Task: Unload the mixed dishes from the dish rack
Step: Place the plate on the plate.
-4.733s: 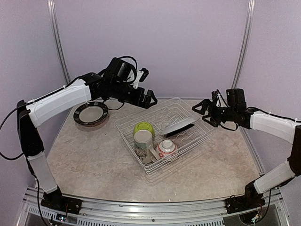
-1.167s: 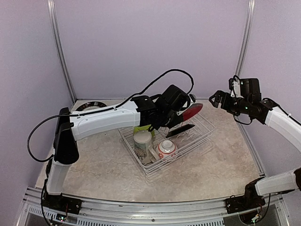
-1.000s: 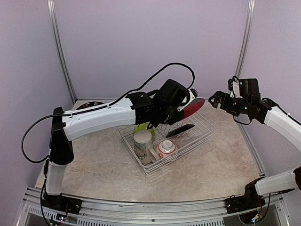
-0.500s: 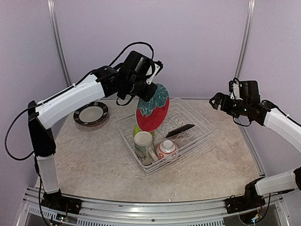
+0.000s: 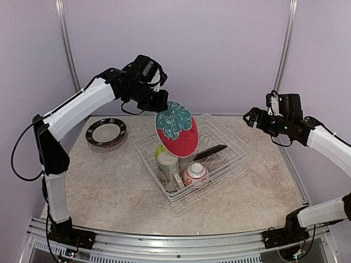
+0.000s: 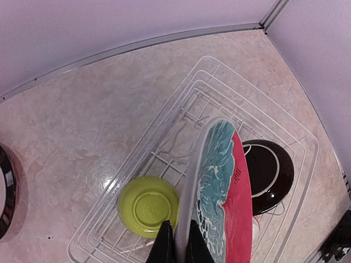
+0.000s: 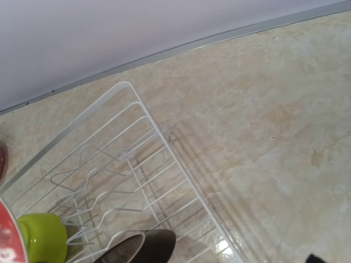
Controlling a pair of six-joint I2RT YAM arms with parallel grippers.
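Two arms up: the left gripper (image 5: 162, 102) pinches the rim of the red plate (image 5: 176, 129), which hangs upright above the dish rack (image 5: 233, 133), over the lime-green bowl (image 6: 148, 205) and mug (image 5: 166, 163). The right gripper (image 5: 249, 116) hovers off the rack's right side, jaws spread wide, holding nothing.

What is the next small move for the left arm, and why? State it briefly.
Probably swing the left claw leftward, carrying the red plate toward the black-rimmed plate on the table. The claw is shut on the red plate's rim, and the plate appears to hang clear above the dish rack, so it looks lifted out and only needs setting down.
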